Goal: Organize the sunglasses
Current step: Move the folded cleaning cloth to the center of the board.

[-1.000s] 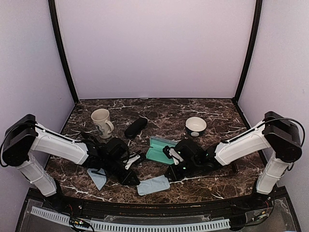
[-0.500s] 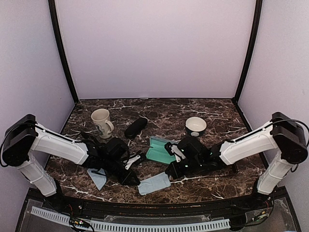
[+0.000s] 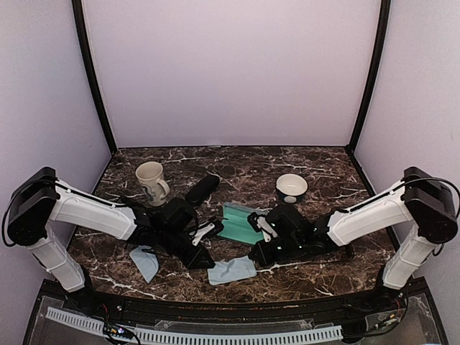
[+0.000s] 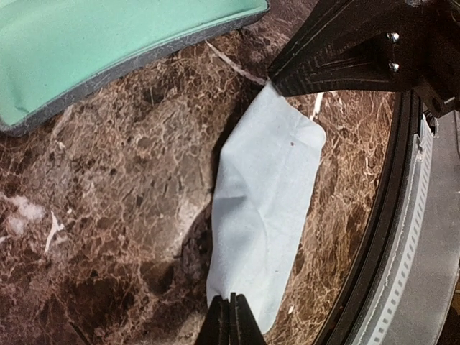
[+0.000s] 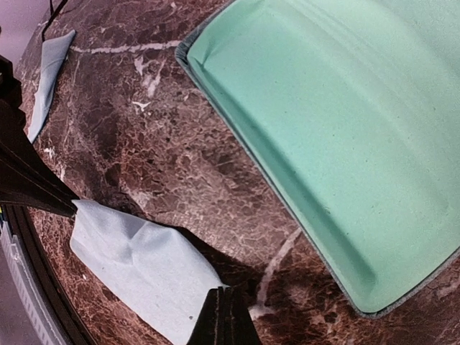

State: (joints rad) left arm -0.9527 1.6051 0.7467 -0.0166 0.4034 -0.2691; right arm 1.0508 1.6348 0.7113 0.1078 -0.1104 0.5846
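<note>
While both my arms reach in low over the dark marble table [image 3: 323, 165], the biggest thing between them is the open case [image 3: 233, 224], lying flat with its green lining up. Just nearer the table's front edge lies the light-blue cloth [image 3: 231, 271], stretched between my two hands.

My left gripper [image 4: 230, 320] has its jaws pressed fully together, with no gap between the tips, and they pinch one end of that cloth. My right gripper [image 5: 225, 316] is closed just as tightly on the opposite end, at a corner. From the left wrist I can see the right fingertips [image 4: 277, 79] meeting the cloth's far corner. The cloth between them is slightly creased and lies close over the marble.

Farther back, the black oblong case [image 3: 202, 189] lies closed at an angle. To its left a cream mug [image 3: 151, 181] stands upright, and a small bowl [image 3: 291, 187] sits behind my right arm. A second cloth [image 3: 145, 262] lies beside my left arm, near the front edge.

I cannot pick out the sunglasses against the dark stone in any view, so I cannot tell where they lie.
</note>
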